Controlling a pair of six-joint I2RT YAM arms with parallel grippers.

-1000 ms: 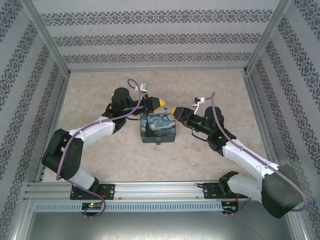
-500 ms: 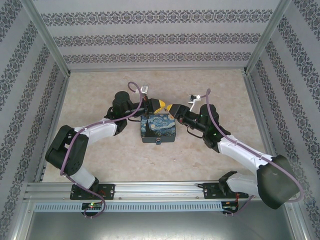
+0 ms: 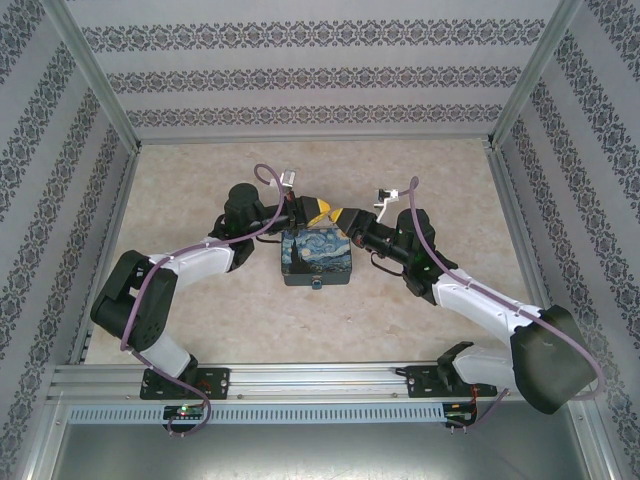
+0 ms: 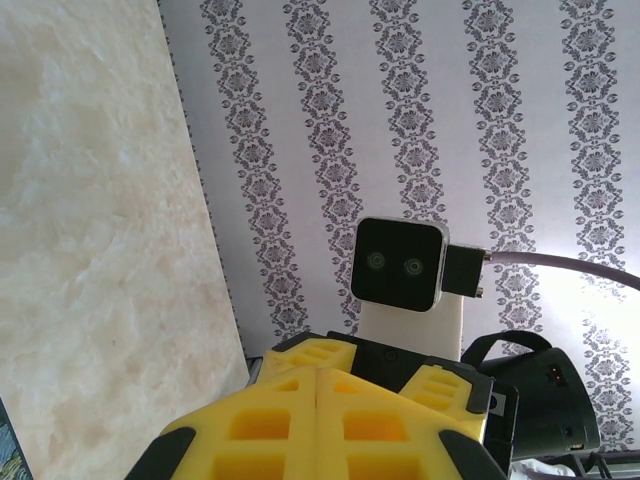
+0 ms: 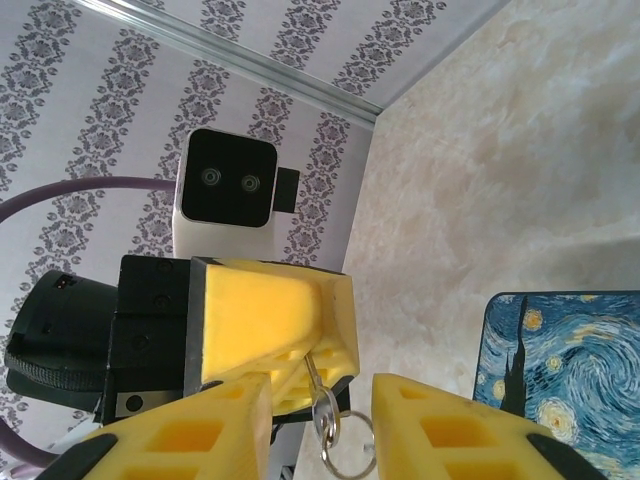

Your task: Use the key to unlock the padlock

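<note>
Handover time, by the looks of it. A second ago the right gripper sat a little off to its own side. Now it has swung in nose to nose with the left gripper, and its jaws have been narrowing on the way.

In the right wrist view, the left gripper is clamped tight on the key. The thin sliver pokes out of the seam, with the key ring dangling right between the right gripper's fingers. Those jaws are apart and, as far as I can tell, not touching metal yet.

My guess is the key is about to change hands, or at least get re-gripped. Nothing has gone near the lock so far.

I take the tiny blue bit on the near face of the painted box for the padlock. It sits across the box from both grippers, on the side toward the arm bases.

Room-wise it's tight where it counts. The two grippers are almost touching, and the box's far edge is just under them. Everywhere else is easy: bare surface beyond and outboard of each gripper, with the patterned walls well apart from them. Backing out sideways looks safer than dropping down.
</note>
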